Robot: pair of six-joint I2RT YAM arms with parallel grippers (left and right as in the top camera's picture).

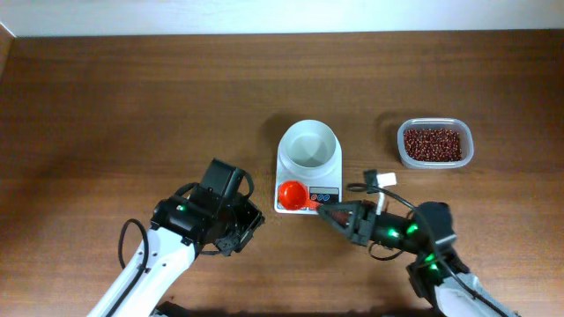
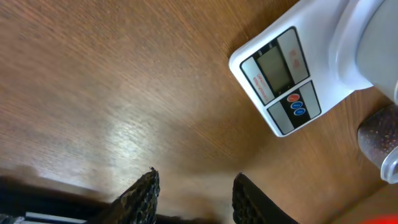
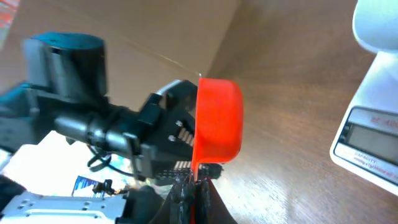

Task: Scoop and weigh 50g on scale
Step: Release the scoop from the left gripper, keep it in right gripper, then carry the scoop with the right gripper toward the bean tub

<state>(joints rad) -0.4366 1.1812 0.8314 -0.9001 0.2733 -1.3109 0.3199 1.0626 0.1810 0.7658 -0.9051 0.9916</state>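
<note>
Just ahead of the right claw (image 1: 326,210), a red scoop (image 1: 292,194) is clenched by its handle at the near corner of the scale (image 1: 308,148), the beans (image 1: 432,143) are seen in a tub (image 1: 470,146) well beyond it to the right, and the left claw (image 2: 196,190) is held released and empty near the scale.

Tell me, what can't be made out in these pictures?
- Reading on the scale: too small overhead, dim in the left wrist view, blurred and edge-cut in the right wrist view.
- Beans: left wrist view shows only a blurred tub corner at its right edge.
- Right gripper on the red scoop: fingertips dark, cut off at the bottom edge.
</note>
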